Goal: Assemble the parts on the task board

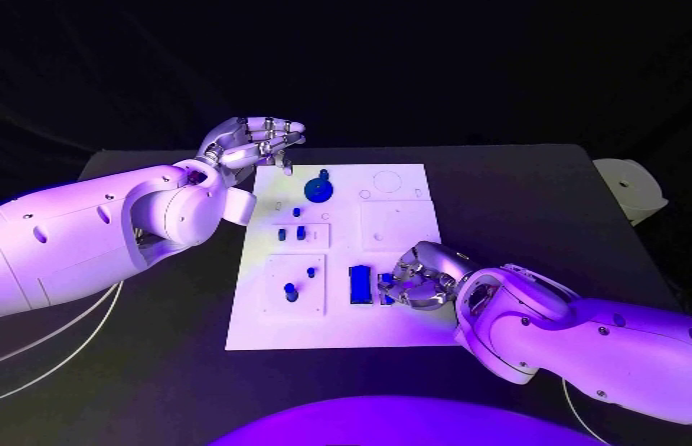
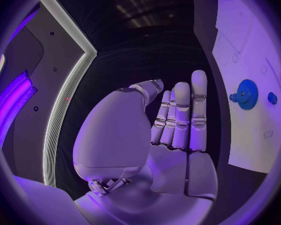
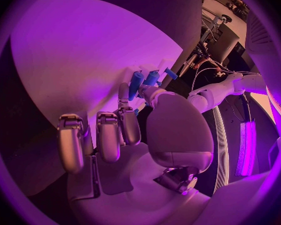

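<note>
Right hand (image 1: 415,278) hovers over the white board's (image 1: 389,336) right side, fingers curled above small blue pegs (image 3: 143,79) beside the blue block (image 1: 359,284); a slip could knock them loose. Farther off, blue gear (image 1: 319,189) stands on the board; left hand (image 1: 253,144) hovers spread and empty beside it

Smooth white arms (image 1: 101,231) with dark screw holes, silver fingers (image 2: 181,115).

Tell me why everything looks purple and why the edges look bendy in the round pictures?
Head view: coloured light tints the white task board and both arms violet, and the room behind is dark. Left wrist view: the fisheye lens curves the board's straight edge beside the left hand, and the blue gear stays sharp. Right wrist view: pink-purple light washes over the board and the right hand.
</note>
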Controlling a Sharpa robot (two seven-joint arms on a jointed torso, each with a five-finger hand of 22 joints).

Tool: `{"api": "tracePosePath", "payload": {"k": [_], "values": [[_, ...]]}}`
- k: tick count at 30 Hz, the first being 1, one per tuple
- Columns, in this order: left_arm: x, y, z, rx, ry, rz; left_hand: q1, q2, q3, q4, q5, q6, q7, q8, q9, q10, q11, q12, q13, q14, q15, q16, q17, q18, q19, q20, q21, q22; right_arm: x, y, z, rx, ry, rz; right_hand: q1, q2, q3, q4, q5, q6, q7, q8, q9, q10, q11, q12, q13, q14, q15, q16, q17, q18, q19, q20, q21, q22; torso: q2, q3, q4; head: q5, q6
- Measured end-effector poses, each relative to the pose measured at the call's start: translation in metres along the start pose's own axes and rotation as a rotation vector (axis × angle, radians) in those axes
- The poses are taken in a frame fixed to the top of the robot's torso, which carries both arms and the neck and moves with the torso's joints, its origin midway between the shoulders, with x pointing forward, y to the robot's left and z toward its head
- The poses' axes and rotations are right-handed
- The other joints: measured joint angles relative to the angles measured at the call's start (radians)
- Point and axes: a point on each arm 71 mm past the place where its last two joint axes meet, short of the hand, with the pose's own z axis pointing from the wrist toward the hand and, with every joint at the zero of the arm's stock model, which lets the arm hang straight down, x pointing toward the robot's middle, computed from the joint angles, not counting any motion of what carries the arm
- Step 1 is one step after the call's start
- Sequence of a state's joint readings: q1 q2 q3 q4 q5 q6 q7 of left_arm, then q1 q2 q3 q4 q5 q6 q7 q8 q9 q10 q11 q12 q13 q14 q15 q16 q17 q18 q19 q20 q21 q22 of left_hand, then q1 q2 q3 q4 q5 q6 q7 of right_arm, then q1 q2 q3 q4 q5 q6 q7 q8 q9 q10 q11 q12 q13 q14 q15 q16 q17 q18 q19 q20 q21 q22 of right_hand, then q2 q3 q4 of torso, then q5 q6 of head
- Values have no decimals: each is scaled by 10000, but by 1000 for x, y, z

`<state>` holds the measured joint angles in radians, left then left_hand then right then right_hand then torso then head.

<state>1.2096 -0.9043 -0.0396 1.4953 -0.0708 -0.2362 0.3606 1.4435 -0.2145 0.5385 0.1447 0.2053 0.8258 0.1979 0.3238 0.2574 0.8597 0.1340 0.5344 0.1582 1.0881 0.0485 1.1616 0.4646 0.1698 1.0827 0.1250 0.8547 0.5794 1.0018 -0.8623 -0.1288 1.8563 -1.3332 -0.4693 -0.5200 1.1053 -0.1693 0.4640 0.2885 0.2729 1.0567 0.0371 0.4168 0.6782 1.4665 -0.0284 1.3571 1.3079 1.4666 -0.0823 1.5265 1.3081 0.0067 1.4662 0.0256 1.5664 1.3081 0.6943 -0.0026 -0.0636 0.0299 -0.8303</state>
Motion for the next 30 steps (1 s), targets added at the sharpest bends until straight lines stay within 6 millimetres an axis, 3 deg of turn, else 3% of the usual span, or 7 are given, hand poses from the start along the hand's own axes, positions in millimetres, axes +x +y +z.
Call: {"api": "tracePosePath", "payload": {"k": [10,13,22,25,30], "values": [[0,0,0,-3,-1,0,0,0,28,29,0,0,0,0,0,0,0,40,-1,0,0,0,-12,-1,0,0,0,0,0,-1,1,24,27,-58,-839,-80,-854,28,15,-28,27,-29,-54,0,0,0,-1,0,0,0,-1,0,0,0,0,-1,1,-1,5,1,-5],[0,0,0,-4,-2,1,0,0,28,28,0,0,0,0,0,0,0,40,-1,0,0,0,-11,-1,0,0,0,0,0,-1,1,22,21,-73,-973,-45,-1142,25,-391,-28,27,-69,-54,0,0,0,-1,0,0,0,-2,0,0,0,0,-1,1,-1,5,7,-11],[0,0,0,-6,-4,1,0,0,28,28,0,0,0,0,0,0,0,39,-1,0,0,0,-10,0,0,0,0,0,0,-1,0,-7,-19,-136,-1011,-6,-1212,-22,-464,-29,26,-89,-72,0,0,0,-2,0,0,0,-3,1,0,0,0,-3,1,-1,1,16,-19],[0,0,0,-7,-7,2,0,0,27,28,0,0,0,0,0,1,0,39,-1,0,0,0,-10,-1,0,0,0,0,-1,-3,-1,-8,-34,-151,-593,-23,-1303,-114,-463,-29,26,-89,-71,0,0,-44,-2,0,0,0,-3,0,0,0,0,-3,1,5,0,9,-26],[-1,0,0,-9,-17,6,0,0,27,28,0,0,0,0,0,1,0,39,-2,0,0,0,-10,0,0,0,0,0,-3,-7,-4,0,-63,-190,202,-43,-1380,-205,-1010,-29,26,-90,-72,0,0,-69,-3,0,0,0,-3,0,0,0,0,-4,1,8,0,7,-41]]}}
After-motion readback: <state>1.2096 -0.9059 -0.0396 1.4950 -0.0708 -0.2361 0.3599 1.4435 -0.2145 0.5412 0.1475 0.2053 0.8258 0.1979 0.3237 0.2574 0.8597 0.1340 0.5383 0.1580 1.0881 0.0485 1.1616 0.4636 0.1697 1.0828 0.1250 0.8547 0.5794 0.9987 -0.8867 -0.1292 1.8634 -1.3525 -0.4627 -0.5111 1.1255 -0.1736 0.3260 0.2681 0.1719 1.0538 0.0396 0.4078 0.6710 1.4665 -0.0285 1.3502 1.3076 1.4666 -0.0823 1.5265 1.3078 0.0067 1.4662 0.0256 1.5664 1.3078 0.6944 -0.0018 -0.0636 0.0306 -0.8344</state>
